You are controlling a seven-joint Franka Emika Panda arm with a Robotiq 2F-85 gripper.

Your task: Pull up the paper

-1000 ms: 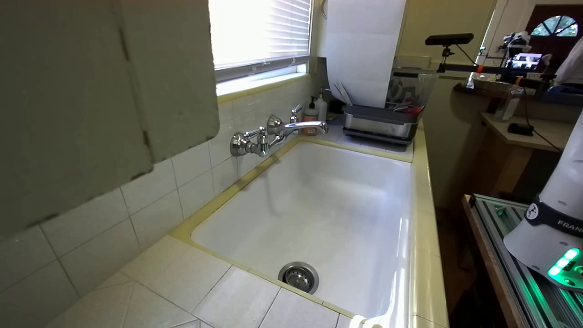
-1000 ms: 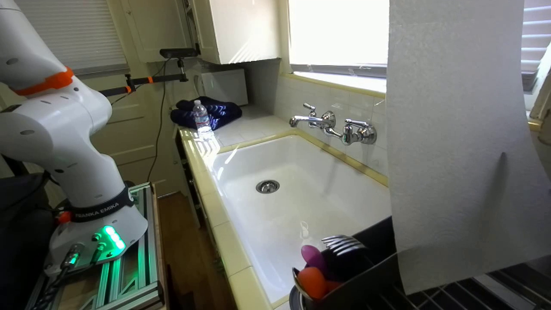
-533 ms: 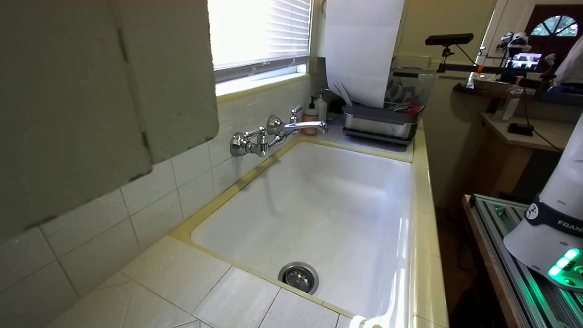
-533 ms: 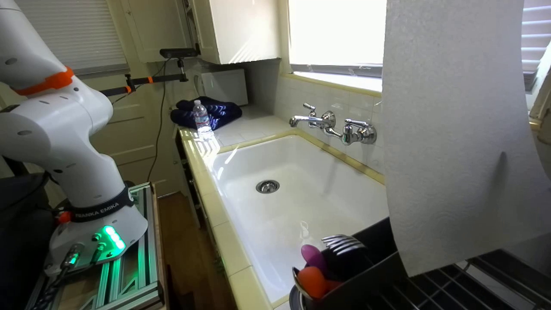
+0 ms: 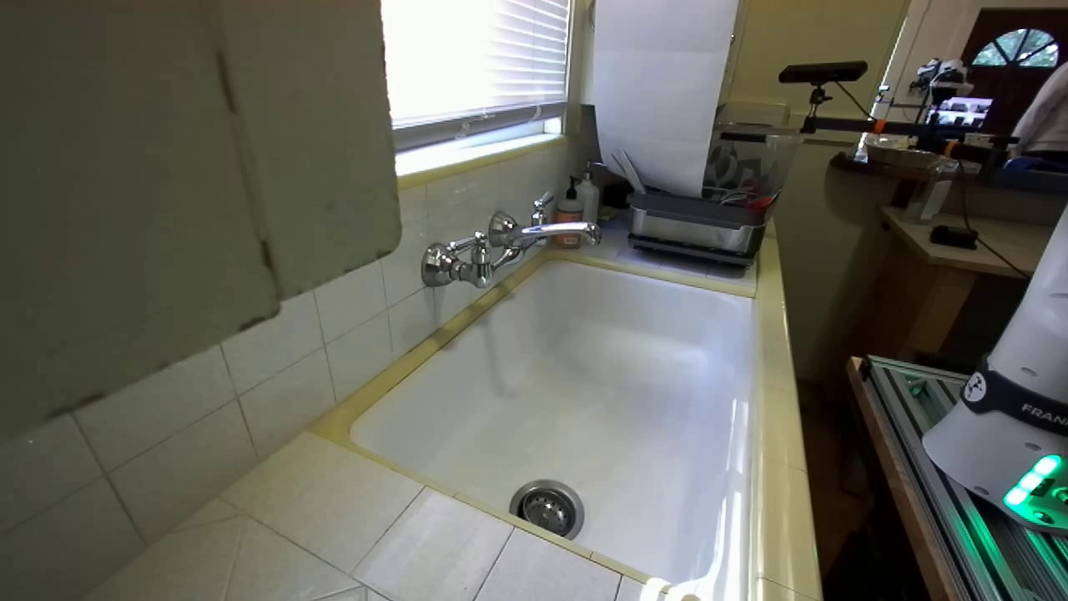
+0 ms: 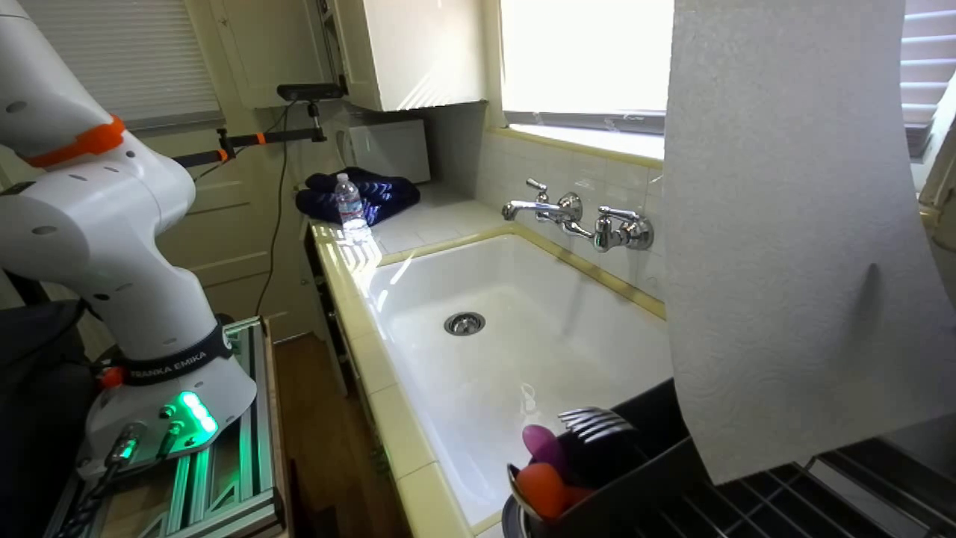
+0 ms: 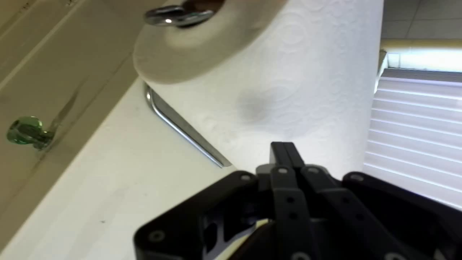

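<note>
hanging over the dish rack (image 5: 697,232), the paper (image 6: 784,224) wants rolling up, seemingly the step in hand; the gripper (image 7: 284,145), clenched on nothing, is near the roll (image 7: 274,79), contact unclear, and should next push it round.

The window (image 6: 586,56) glares white; the sink (image 6: 478,373) holds soft shadows.

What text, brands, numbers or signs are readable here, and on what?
"FRANKA EMIKA": black band on the robot arm, in an exterior view.
"FRAN", then cut off by the picture's edge: same black band, in an exterior view.
Round logo on that black band: no letters readable.
Too small or blurred: water bottle label, orange pump bottle label, background screen.
Paper: no print visible.
</note>
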